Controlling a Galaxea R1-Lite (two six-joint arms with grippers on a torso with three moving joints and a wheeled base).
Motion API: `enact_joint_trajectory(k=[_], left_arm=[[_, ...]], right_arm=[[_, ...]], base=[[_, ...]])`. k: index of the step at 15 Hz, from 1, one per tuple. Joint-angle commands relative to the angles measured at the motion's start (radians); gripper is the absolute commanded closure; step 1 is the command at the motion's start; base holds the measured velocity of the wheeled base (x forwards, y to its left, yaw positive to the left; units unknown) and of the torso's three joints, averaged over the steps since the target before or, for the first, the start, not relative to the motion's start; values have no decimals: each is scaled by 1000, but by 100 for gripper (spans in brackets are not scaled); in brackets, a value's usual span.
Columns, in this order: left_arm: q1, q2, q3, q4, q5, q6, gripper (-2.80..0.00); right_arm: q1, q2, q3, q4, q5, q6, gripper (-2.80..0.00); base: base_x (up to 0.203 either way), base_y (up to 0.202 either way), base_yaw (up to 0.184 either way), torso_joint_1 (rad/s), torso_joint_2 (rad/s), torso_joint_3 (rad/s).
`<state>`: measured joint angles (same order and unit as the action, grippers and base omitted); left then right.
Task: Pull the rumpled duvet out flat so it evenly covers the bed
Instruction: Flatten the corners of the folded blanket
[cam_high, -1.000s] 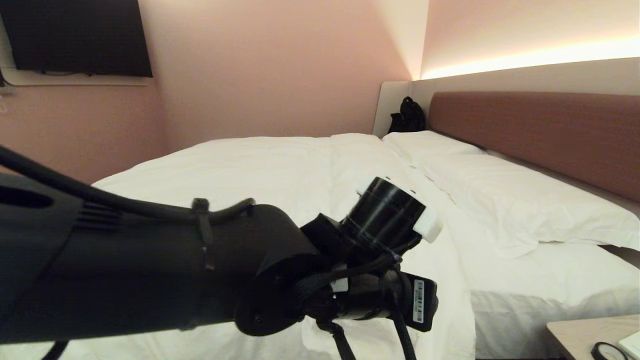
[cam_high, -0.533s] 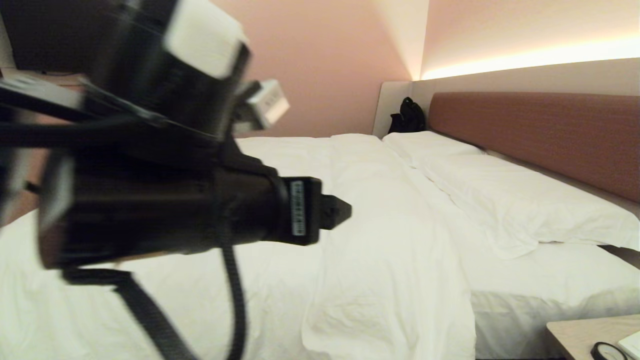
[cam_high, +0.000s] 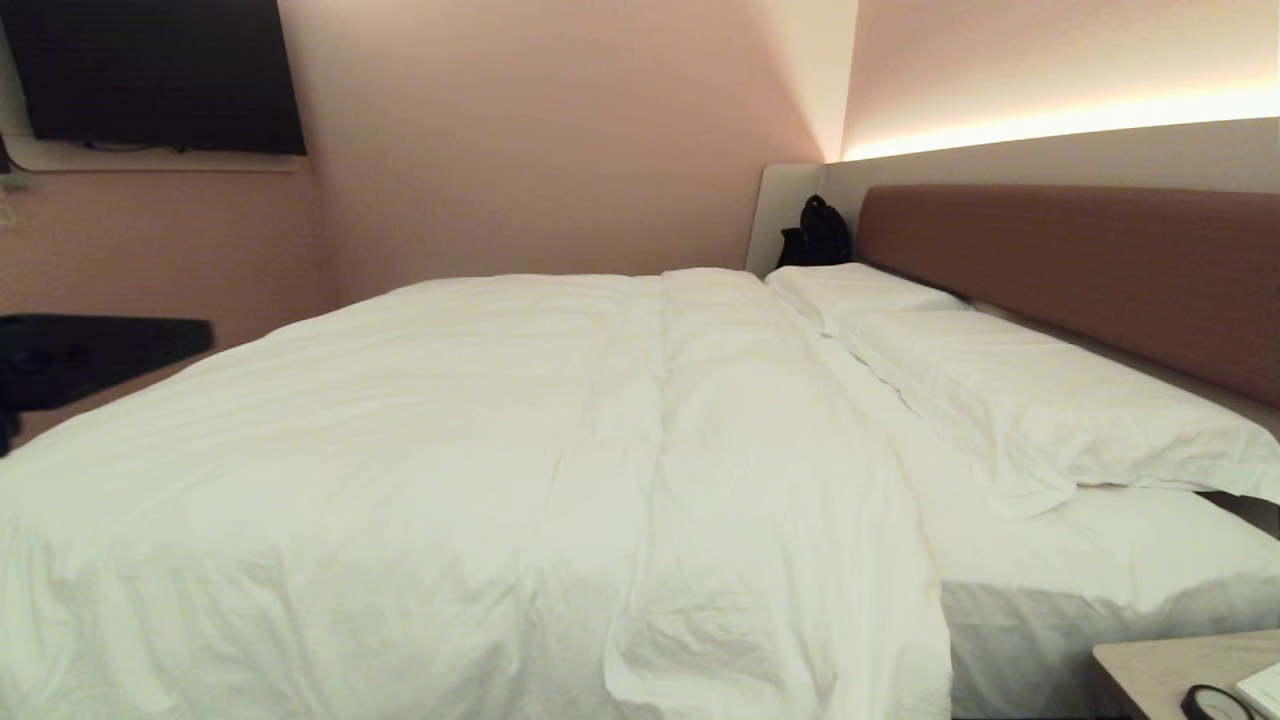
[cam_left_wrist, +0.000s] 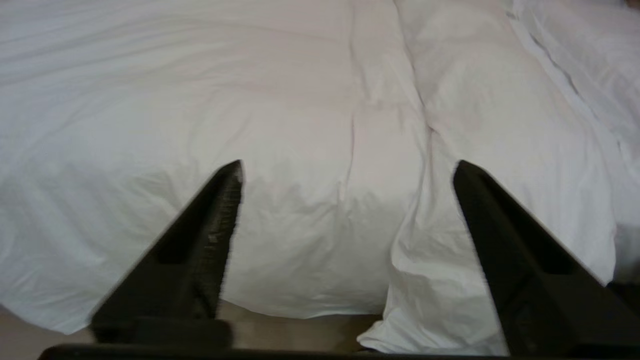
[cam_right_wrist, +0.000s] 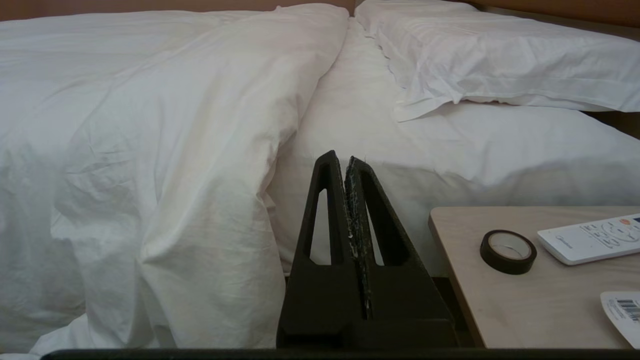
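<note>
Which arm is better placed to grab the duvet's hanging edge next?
Left, probably. The left gripper is open and faces the duvet hanging over the bed's side. The right gripper is shut, low by the bedside table.

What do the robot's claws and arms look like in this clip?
Both claws are matte black. The left claw has two wedge-shaped, tapering fingers with recessed sides. The right claw has triangular fingers with slot cutouts and scuffed, whitish-flecked inner faces. Black cables and a white barcode label show on the arm in the earlier head pictures.

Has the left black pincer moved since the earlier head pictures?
Yes. It left the middle of the puffy white duvet and withdrew leftwards; only a dark arm part shows there.
</note>
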<state>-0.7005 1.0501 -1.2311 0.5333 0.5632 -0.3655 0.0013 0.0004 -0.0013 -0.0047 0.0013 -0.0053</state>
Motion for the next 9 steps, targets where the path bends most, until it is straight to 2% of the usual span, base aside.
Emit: enact_joint_trajectory(k=[1, 6, 9], left_arm=[[53, -124, 41, 5, 3, 2, 0], [315, -352, 129, 3, 0, 68, 0], [502, -492, 197, -8, -3, 91, 0]], right_arm=[[0, 1, 0, 0, 2, -1, 0], [0, 1, 0, 0, 0, -1, 0], [0, 1, 0, 0, 2, -1, 0]], base=[[0, 0, 0, 0, 0, 0], [0, 0, 0, 0, 0, 0], [0, 0, 0, 0, 0, 0]])
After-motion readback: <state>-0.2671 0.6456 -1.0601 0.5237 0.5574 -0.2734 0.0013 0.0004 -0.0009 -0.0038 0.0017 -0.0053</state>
